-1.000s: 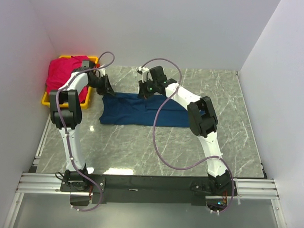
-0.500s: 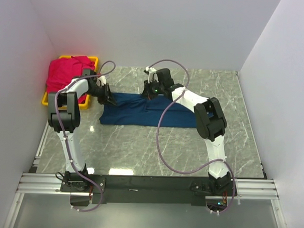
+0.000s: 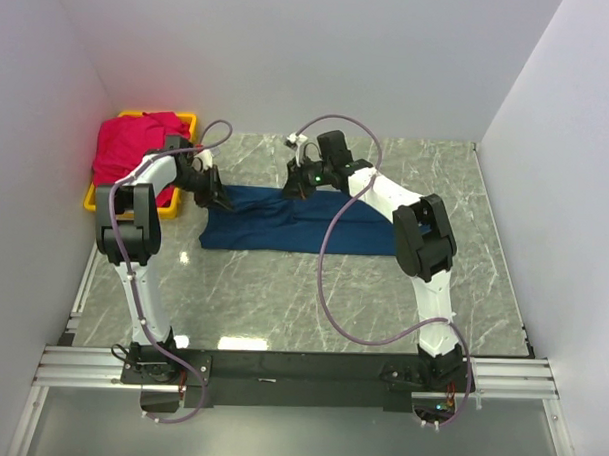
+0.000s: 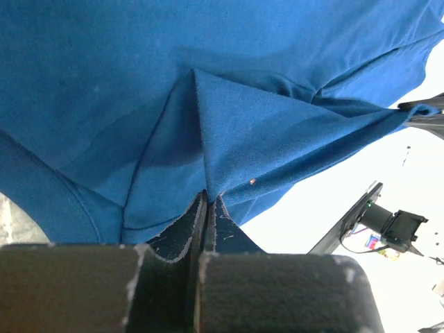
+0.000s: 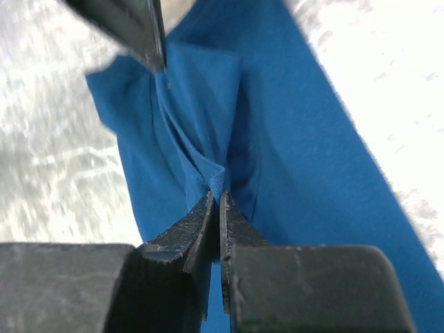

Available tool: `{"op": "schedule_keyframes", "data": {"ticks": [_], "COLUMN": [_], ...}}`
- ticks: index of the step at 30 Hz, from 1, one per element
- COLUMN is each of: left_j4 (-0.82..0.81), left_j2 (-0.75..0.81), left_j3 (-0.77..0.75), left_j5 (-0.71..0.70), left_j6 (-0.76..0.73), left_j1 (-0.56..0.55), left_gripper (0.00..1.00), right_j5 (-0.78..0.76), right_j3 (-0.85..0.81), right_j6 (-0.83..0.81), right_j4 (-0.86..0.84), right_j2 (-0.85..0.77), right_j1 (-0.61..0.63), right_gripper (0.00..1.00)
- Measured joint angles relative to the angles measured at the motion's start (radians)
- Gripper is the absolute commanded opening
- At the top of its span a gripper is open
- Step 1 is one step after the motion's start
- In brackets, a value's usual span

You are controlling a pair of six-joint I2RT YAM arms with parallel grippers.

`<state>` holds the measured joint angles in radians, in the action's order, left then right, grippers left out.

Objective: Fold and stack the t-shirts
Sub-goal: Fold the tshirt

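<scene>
Lying left-to-right mid-frame, the navy t-shirt (image 3: 285, 222) is pinched along its upper edge by the left gripper (image 4: 207, 199) and right gripper (image 5: 216, 199), both closed on cloth.

From above, the left arm (image 3: 146, 172) covers the far left corner of the navy shirt (image 3: 285, 222) and part of the red shirt (image 3: 127, 147), which itself buries the yellow bin (image 3: 93, 203) — only bits of rim show. Both wrist views cut the navy shirt off at their edges, and the table (image 5: 55, 173) in the right wrist view is blurred.
</scene>
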<state>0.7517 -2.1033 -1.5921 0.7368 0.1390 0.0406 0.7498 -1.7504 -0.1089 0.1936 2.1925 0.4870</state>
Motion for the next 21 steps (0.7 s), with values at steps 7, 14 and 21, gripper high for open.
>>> {"op": "schedule_keyframes", "data": {"ticks": [7,14,21], "left_j4": [0.037,0.057,0.091], "left_j2": [0.0,0.0,0.004], "left_j3": [0.0,0.006,0.016], "left_j5": [-0.028,-0.066,-0.096], "left_j6": [-0.03,-0.065,-0.13], "left_j1": [0.007,0.026,0.028], "left_gripper": [0.03,0.15,0.44], "right_j5": [-0.015,-0.076,-0.117], "right_j3": [-0.011,-0.017,-0.064], "right_j6": [-0.172,-0.332,-0.401], "right_j4": [0.147,0.266,0.401], "right_j2": [0.0,0.0,0.003], "right_j1": [0.008,0.025,0.054], "right_gripper": [0.22,0.11,0.19]}}
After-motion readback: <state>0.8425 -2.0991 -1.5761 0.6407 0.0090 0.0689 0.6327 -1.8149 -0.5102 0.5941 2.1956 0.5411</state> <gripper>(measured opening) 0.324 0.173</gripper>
